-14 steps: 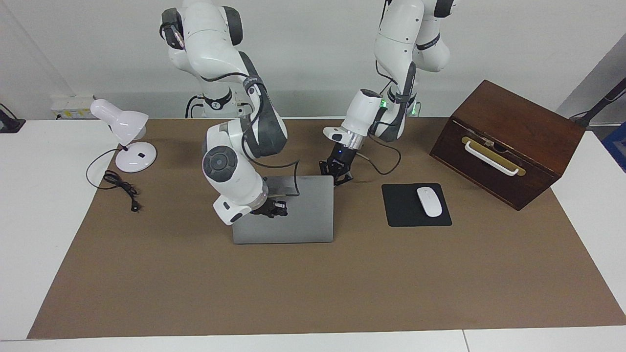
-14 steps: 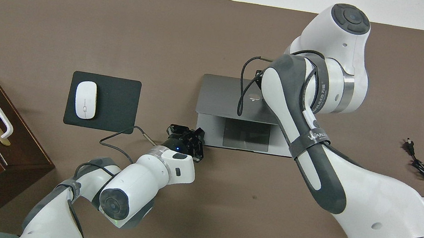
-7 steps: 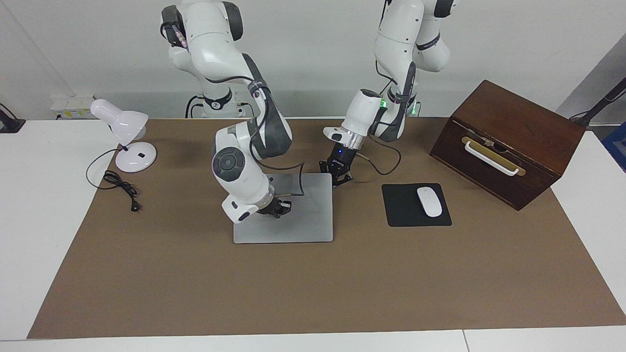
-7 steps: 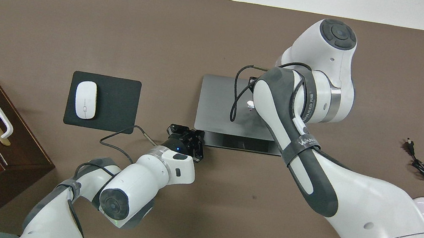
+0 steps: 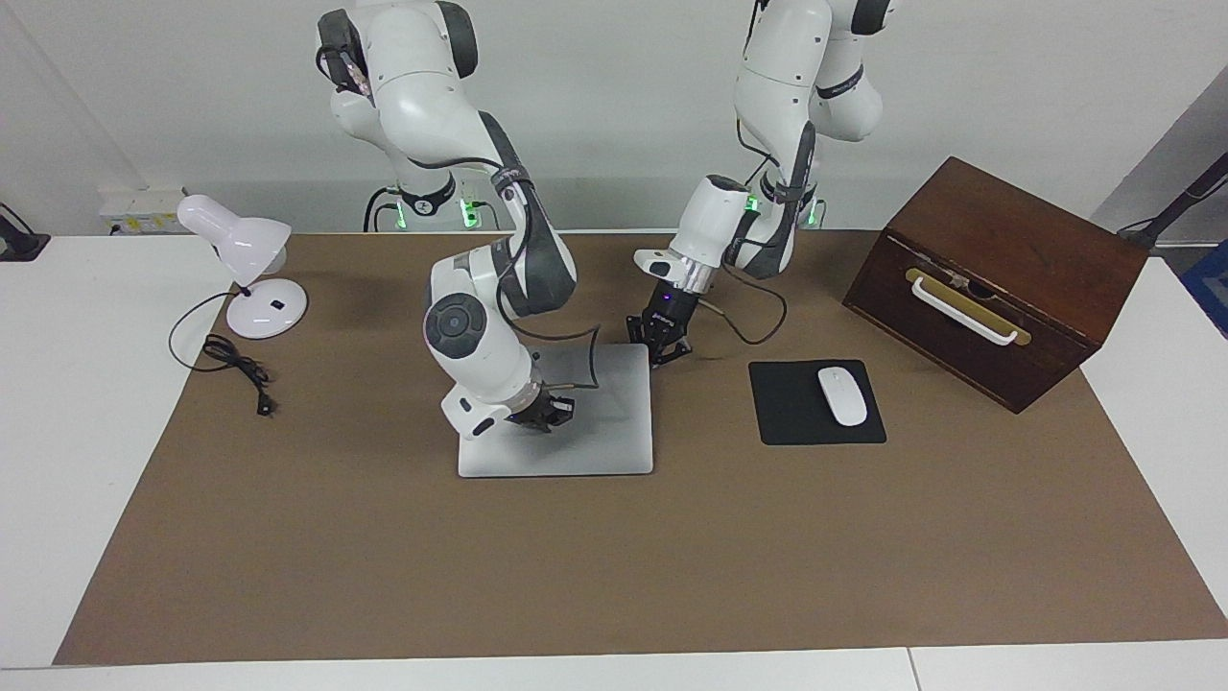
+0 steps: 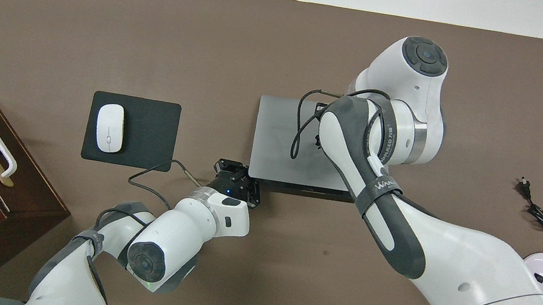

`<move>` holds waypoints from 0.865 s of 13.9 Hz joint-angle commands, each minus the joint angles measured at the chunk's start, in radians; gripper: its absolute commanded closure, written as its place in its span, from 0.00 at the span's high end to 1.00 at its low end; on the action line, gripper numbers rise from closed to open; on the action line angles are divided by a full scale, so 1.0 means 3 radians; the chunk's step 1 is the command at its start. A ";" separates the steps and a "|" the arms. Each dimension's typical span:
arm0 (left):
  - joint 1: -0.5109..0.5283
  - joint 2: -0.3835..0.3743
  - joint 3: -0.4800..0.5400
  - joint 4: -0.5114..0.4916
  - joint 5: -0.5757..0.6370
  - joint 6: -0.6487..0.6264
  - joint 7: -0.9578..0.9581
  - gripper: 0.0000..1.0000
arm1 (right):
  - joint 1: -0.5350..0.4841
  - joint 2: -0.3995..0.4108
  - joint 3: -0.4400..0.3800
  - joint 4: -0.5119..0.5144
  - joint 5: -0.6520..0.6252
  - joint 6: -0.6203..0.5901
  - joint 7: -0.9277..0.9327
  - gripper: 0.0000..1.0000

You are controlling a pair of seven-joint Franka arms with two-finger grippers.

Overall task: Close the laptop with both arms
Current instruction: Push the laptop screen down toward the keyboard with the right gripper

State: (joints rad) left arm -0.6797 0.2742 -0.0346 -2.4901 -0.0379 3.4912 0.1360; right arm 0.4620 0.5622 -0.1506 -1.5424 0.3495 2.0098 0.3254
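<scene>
The silver-grey laptop lies in the middle of the brown mat, its lid almost flat on its base. In the overhead view the laptop shows only a thin dark slit along the edge nearest the robots. My right gripper rests on the lid near its middle; in the overhead view it is hidden under its own forearm. My left gripper is low at the laptop's corner nearest the robots, toward the left arm's end, and also shows in the overhead view.
A black mouse pad with a white mouse lies beside the laptop toward the left arm's end. A brown wooden box with a white handle stands at that end. A white desk lamp and its cable are at the right arm's end.
The lid has swung down from half open to almost flat on the base, hiding the keyboard. My right gripper went down with it. My left gripper has stayed at the corner.
</scene>
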 commanded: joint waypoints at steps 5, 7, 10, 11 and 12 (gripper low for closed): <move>-0.0025 0.0160 0.0069 -0.0055 0.0003 0.0036 0.0104 0.00 | 0.0004 -0.0110 0.0037 -0.0192 0.0093 0.0107 0.0051 0.00; -0.0025 0.0160 0.0069 -0.0055 0.0003 0.0036 0.0104 0.00 | -0.0011 -0.0120 0.0037 -0.0156 0.0093 0.0061 0.0050 0.00; -0.0025 0.0160 0.0069 -0.0055 0.0003 0.0036 0.0109 0.00 | -0.0062 -0.0319 -0.0004 -0.0115 0.0078 -0.0113 0.0051 0.04; -0.0020 0.0160 0.0064 -0.0060 0.0009 0.0036 0.0104 0.00 | -0.0113 -0.0436 -0.0009 -0.0085 0.0052 -0.0230 0.0056 0.21; -0.0015 0.0160 0.0069 -0.0060 0.0009 0.0036 0.0104 0.00 | -0.0184 -0.0554 -0.0009 -0.0074 0.0027 -0.0337 0.0051 0.43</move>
State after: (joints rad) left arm -0.6797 0.2755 -0.0347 -2.4918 -0.0378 3.4971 0.1450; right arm 0.4459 0.4847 -0.1597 -1.5454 0.3495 1.9671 0.3261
